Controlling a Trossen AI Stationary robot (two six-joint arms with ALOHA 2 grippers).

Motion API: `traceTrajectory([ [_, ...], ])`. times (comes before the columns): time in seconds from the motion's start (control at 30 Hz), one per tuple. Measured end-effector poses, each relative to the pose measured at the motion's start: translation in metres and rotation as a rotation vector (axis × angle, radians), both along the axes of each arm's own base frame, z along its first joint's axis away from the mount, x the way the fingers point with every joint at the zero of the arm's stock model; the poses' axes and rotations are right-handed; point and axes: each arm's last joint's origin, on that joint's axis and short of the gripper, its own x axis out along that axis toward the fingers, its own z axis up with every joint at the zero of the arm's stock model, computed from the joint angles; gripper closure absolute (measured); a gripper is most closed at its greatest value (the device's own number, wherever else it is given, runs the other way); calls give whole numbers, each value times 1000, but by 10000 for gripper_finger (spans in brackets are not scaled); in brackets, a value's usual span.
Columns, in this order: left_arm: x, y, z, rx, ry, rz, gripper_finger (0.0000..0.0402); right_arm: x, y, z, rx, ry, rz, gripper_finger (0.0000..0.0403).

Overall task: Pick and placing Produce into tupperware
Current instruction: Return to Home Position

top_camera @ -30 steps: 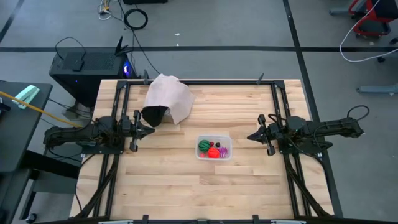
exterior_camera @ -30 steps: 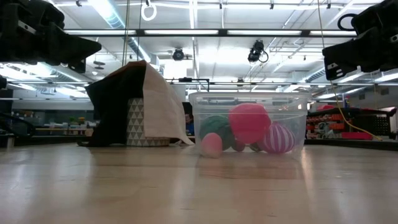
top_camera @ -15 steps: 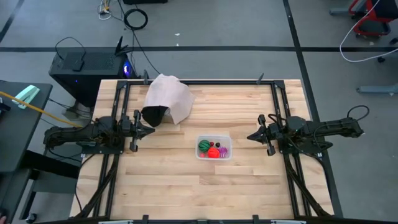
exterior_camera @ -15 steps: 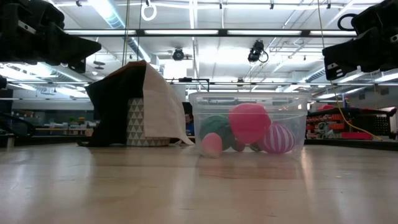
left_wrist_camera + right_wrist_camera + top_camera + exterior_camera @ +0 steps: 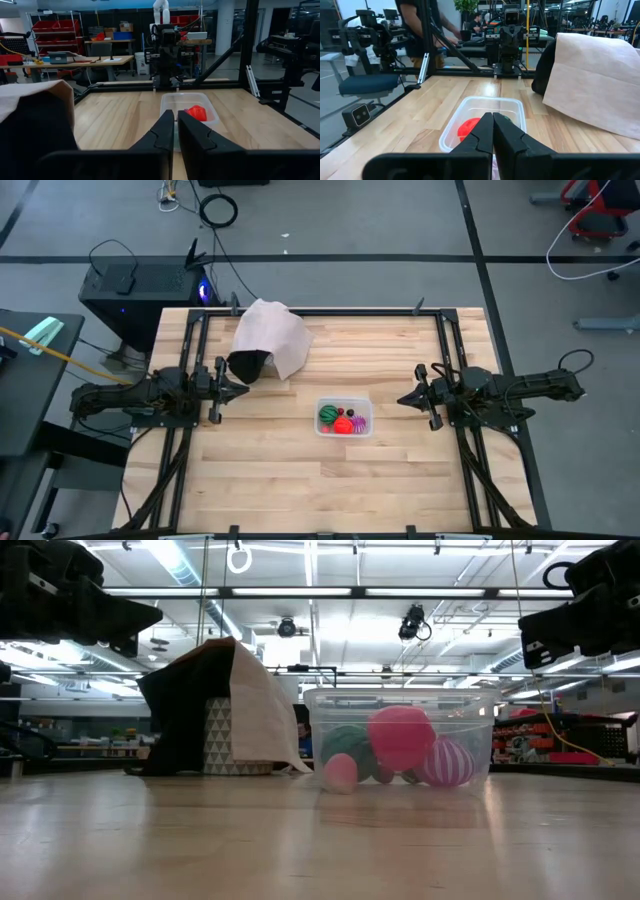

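**Q:** Where did your pincers sit at this mark?

**A:** Left pincer (image 5: 243,383) hung over the left side of the pale wooden plank table (image 5: 280,470), tips pointing inward. Right pincer (image 5: 402,400) mirrored it from the right. The small clear plastic rectangular tub (image 5: 345,401) stood between them, nearer the right one and touched by neither.

**Q:** Fingers?

**A:** Going by the wrist views, the right pair pressed together and the left pair drew in with barely a sliver between. Nothing was in either. My reading is that they were closed and empty because no grasp was pending, which makes this a rest posture. In the low view both arms rode above the tub's rim, so nothing could knock it.

**Q:** And the produce?

**A:** All that I could see was in the tub. From above I noted a round green toy fruit (image 5: 328,416), a red one (image 5: 344,426), a spiky magenta-purple one (image 5: 360,421) and a small dark red one (image 5: 350,412), crowded together. The low view showed them resting on the tub floor, leaning on one another below the rim. I saw none lying on the boards outside.

**Q:** The cloth?

**A:** The pale pinkish-white and black cloth lay draped over an upright patterned bin toward the far edge, apart from the tub. Its black part faced my left pincer, just beside the tips. I couldn't see inside the bin. I judged the sorting essentially finished.
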Motion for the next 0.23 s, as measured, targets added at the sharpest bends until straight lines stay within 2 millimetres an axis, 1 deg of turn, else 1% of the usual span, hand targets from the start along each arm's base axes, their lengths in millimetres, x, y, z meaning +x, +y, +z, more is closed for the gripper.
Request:
traceTrajectory([
  [0.23,0,0,0,0,0,0,377,0,0,0,0,0,0,391],
])
